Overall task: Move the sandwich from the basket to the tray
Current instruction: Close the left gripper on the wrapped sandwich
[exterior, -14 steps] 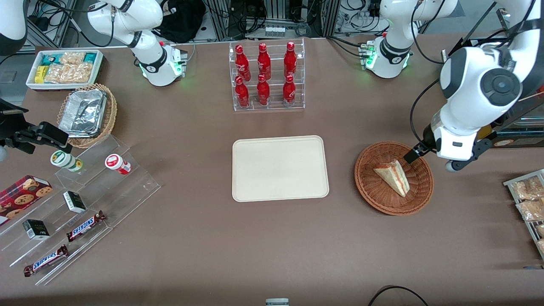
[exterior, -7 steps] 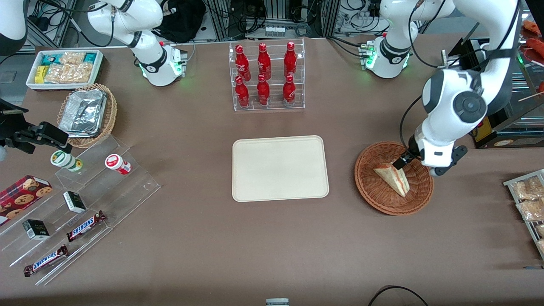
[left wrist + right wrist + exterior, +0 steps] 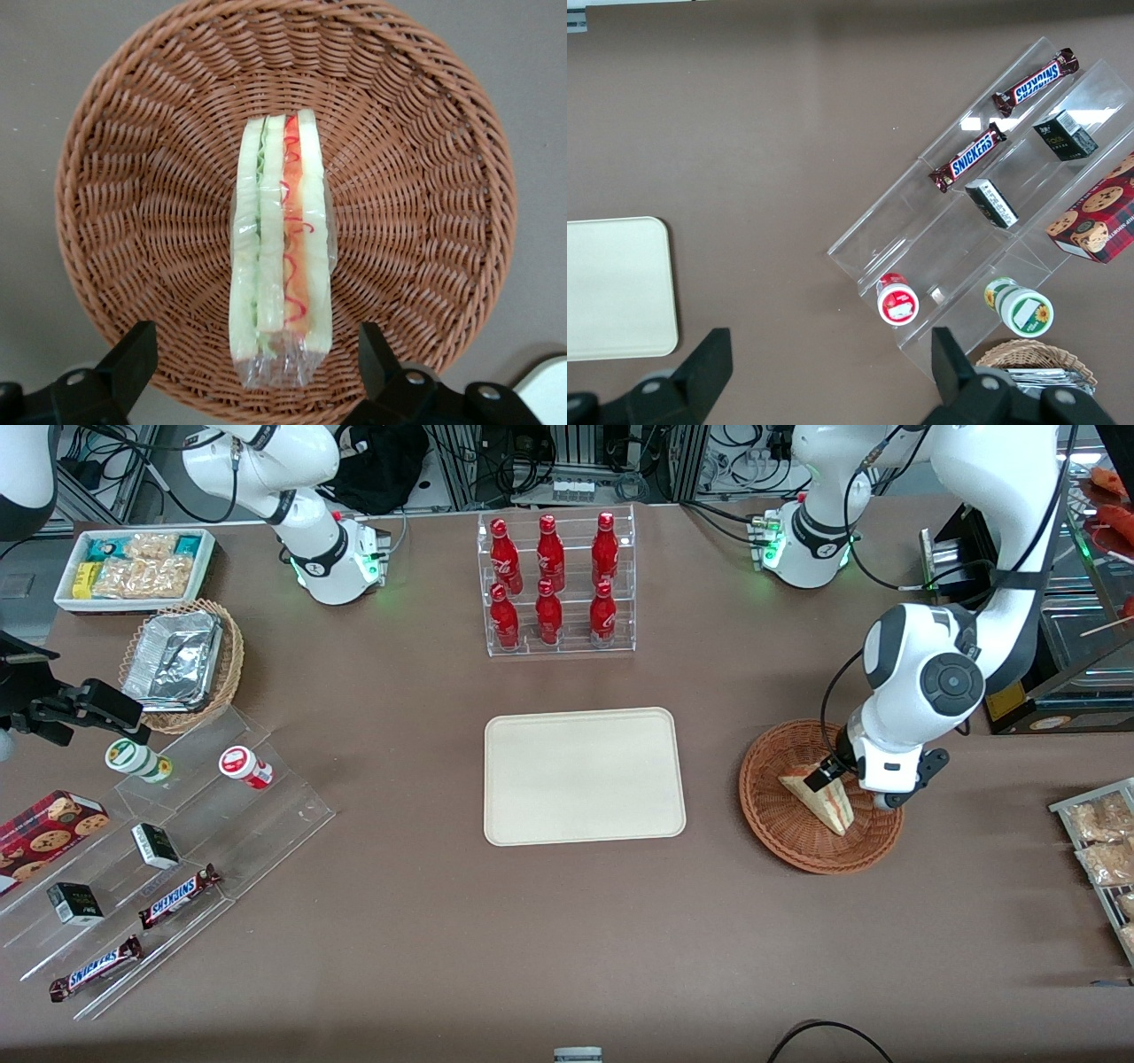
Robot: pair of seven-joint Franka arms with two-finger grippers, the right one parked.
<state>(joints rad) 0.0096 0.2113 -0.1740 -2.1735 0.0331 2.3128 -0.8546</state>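
The tray (image 3: 585, 776) lies flat at the table's centre. At its 3 o'clock, toward the working arm's end, sits the basket (image 3: 820, 797), holding the wrapped sandwich (image 3: 822, 797). The gripper (image 3: 824, 772) hangs well above the sandwich, fingers (image 3: 133, 356) spread apart either side, gripping nothing. Two bars (image 3: 180, 896) at the parked arm's end read "SNICKERS".
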